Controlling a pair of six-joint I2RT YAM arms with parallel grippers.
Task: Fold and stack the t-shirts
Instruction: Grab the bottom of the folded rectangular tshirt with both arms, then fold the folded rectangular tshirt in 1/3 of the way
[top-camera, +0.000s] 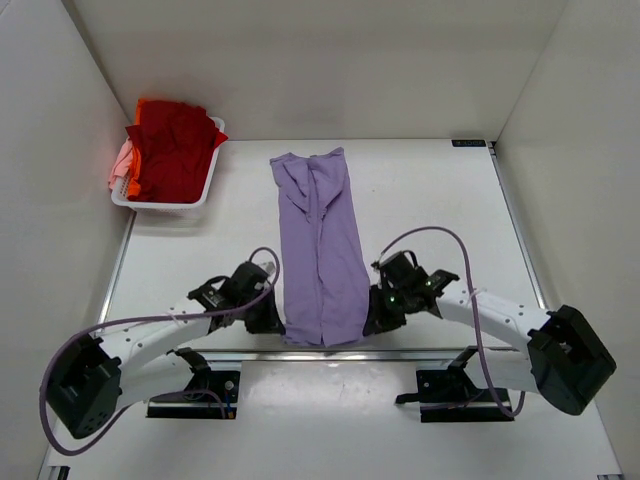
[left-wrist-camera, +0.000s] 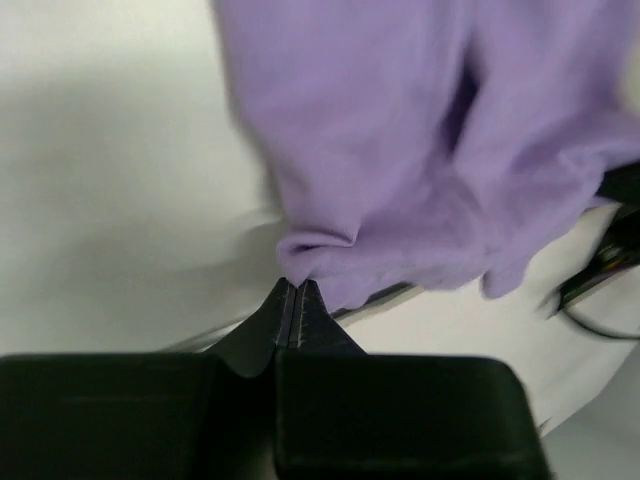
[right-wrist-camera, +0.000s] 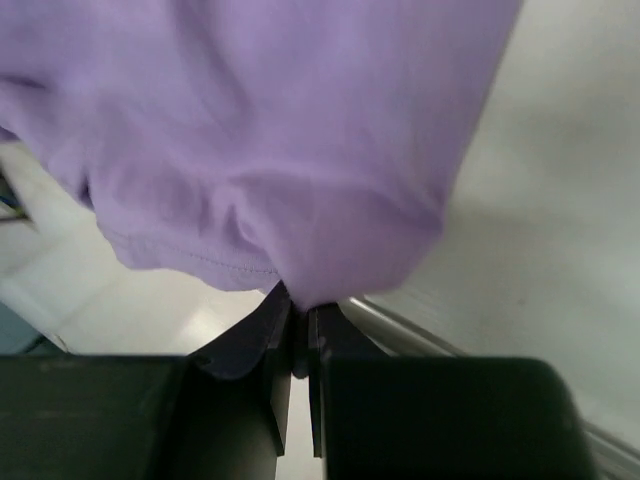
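At the near edge of the surface (top-camera: 430, 200), the left end effector (top-camera: 270, 318) and right end effector (top-camera: 378, 318) each pinched a hem corner of the lavender t-shirt (top-camera: 318, 250), which lay as a lengthwise strip, probably ready for folding hem to collar. Remaining t-shirts (top-camera: 175, 150) filled the white basket (top-camera: 170, 206).

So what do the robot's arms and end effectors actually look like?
The left arm and right arm have white links with chunky black joint housings, and they sit on black base plates. A lavender cable loops along each arm. The left end effector and right end effector are black, each with two flat fingers tapering to thin tips.
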